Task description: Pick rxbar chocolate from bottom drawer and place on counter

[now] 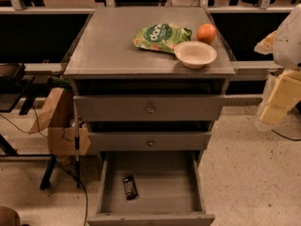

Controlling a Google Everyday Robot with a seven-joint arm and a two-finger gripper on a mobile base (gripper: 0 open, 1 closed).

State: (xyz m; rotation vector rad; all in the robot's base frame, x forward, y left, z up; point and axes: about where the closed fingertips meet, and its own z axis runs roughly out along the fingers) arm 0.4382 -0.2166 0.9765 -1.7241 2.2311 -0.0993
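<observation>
One rxbar chocolate (130, 187) lies in the open bottom drawer (164, 180). A snack bag (160, 36), orange (206, 33) and bowl (195, 54) occupy the surface (108, 46). The tool (277, 102) hangs at far right, its grip open and empty.

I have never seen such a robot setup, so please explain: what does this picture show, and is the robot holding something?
One camera looks down at a grey cabinet. The pale parts at the right edge are the robot's arm; its gripper hangs there, beside the cabinet, apparently holding nothing. On the counter lie a green bag, an orange and a white bowl. The bottom drawer is open, and the black rxbar lies on its floor.
</observation>
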